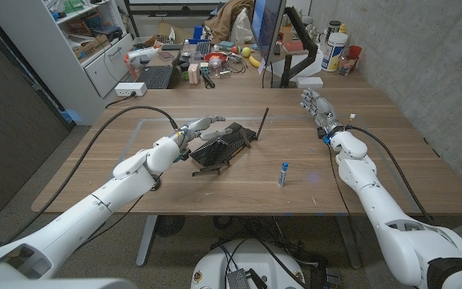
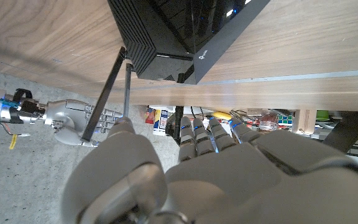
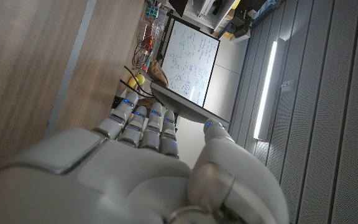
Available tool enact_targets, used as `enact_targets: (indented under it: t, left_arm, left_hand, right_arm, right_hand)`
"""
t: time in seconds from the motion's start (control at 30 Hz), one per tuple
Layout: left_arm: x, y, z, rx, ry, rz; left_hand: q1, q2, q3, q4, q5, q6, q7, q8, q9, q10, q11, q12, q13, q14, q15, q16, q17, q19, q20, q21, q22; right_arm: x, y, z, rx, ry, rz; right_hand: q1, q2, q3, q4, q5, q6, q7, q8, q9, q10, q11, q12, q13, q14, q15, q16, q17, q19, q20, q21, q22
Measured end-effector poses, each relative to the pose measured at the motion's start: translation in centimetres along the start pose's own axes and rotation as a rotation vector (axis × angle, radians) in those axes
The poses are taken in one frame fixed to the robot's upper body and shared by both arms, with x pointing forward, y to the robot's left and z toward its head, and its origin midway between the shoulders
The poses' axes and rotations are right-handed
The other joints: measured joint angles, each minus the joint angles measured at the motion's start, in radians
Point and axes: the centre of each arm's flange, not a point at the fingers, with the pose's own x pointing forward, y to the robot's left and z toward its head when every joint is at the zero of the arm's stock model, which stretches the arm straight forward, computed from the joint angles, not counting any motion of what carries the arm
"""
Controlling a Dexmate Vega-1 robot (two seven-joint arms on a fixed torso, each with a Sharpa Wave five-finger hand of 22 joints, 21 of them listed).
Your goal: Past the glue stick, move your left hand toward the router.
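Over the router (image 1: 221, 146) – left hand (image 1: 201, 127) empty, fingers apart, glue stick (image 1: 283, 173) apart, right hand (image 1: 315, 107) open, contact unclear.

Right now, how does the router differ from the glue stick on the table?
The router is a big, black, flat, angular box lying down with thin antennas sticking out; the glue stick is small, slim, white with a blue cap, and stands upright. The left hand is at the router; nothing touches the glue stick. Both sit on the wooden table.
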Motion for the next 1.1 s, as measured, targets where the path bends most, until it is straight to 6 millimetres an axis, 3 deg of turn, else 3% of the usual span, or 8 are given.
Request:
enact_targets:
  t: [1.1]
  left_arm:
    - [0.0, -1.2, -0.2, 0.003, 0.035, -0.019]
  left_hand:
    - [0.012, 0.004, 0.0, 0.0, 0.0, 0.009, -0.002, 0.0, 0.0, 0.0, 0.0, 0.0, 0.0, 0.0, 0.0, 0.0, 0.0, 0.0, 0.0, 0.0, 0.0]
  right_arm:
    - [0.1, -0.2, -0.3, 0.005, -0.002, 0.006]
  right_hand:
    - [-0.005, 0.005, 0.0, 0.0, 0.0, 0.0, 0.0, 0.0, 0.0, 0.0, 0.0, 0.0, 0.0, 0.0, 0.0, 0.0, 0.0, 0.009, 0.002, -0.011, 0.0]
